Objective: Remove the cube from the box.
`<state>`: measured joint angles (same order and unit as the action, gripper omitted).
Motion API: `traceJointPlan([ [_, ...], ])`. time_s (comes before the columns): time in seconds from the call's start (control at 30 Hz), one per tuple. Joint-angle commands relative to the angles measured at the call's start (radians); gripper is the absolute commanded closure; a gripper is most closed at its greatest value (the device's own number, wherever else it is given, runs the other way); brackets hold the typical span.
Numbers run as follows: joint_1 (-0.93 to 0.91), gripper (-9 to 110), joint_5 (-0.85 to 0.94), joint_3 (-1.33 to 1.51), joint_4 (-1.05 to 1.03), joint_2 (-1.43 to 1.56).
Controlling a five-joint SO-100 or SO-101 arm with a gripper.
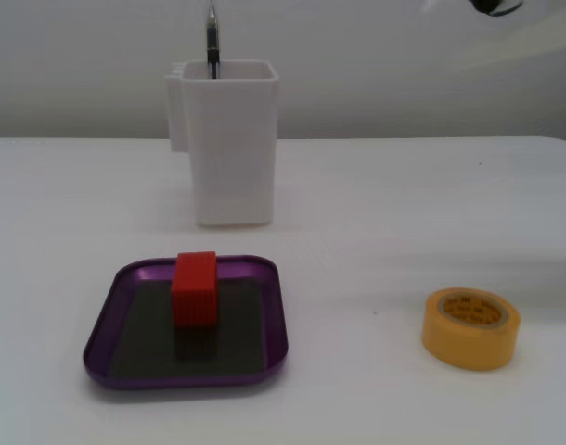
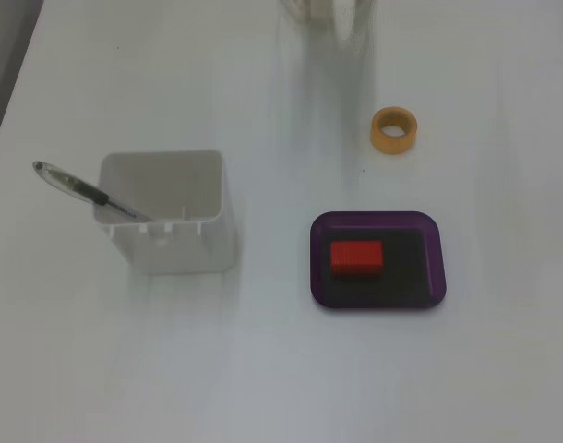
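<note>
only a blurred white part of the arm (image 2: pixel 332 14) shows at the top edge of a fixed view, its details too smeared to tell.

White table (image 1: pixel 404 195); plain pale wall (image 1: pixel 376 65) behind; soft, even light.

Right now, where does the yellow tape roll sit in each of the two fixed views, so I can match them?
Fixed view from table height: the yellow tape roll lies at lower right, right of the box.
Fixed view from above: the tape roll lies upper right of centre, above the box.
Shared landmark: the cube inside the box.
</note>
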<state>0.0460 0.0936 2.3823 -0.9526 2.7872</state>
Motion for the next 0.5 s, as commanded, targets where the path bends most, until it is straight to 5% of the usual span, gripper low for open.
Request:
traceJointPlan([
  [0.0,0.038,85,0.003,-0.308,-0.009,-0.391],
  [0.47,0.094,77,-0.075,-1.367,-0.198,-1.517],
])
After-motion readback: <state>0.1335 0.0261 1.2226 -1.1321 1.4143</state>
